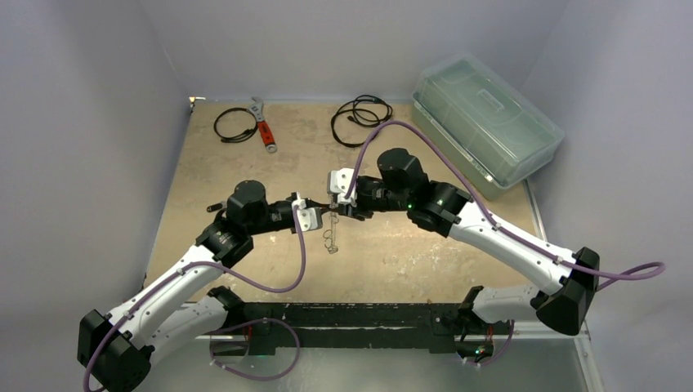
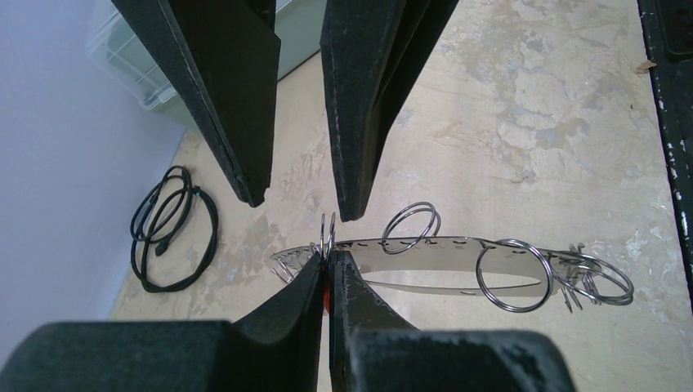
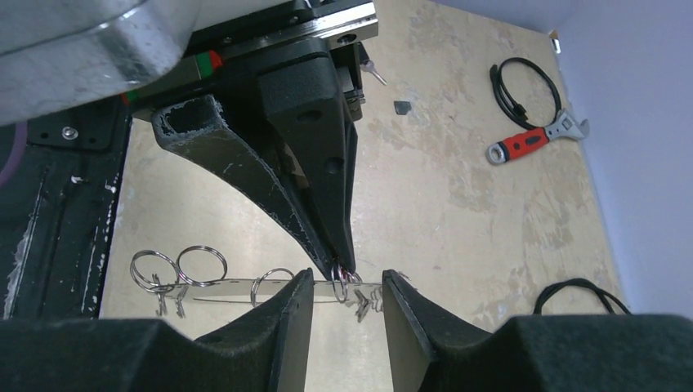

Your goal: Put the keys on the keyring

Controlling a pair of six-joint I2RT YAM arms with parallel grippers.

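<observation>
At the near edge of the desk (image 1: 392,257), the left arm (image 1: 172,286) and right arm (image 1: 507,241) reach inward and meet over the middle of the tan surface. The left fingers (image 2: 286,314) are pressed tight together on the keyring (image 2: 441,243), a long, thin loop of shiny metal. They pinch it at a small split ring that sticks out just past their tips. A speck of red shows between the pads, and what it is cannot be told.

The right fingers (image 3: 286,327) stand apart. They point at the left pair, one on each side of the pinched ring, with the metal loop running across just beyond their tips and no clear contact with it.

From the grip the keyring trails out sideways, strung with several more split rings. Tiny metal pieces hang in a cluster at its free end. Whether that end touches the desk cannot be told.

Farther back lie a red-handled wrench (image 1: 263,124) and two black coiled cables, one (image 1: 235,125) just left of it and one (image 1: 359,120) to its right. A clear plastic box (image 1: 486,122), lid on, sits at the far right corner.
</observation>
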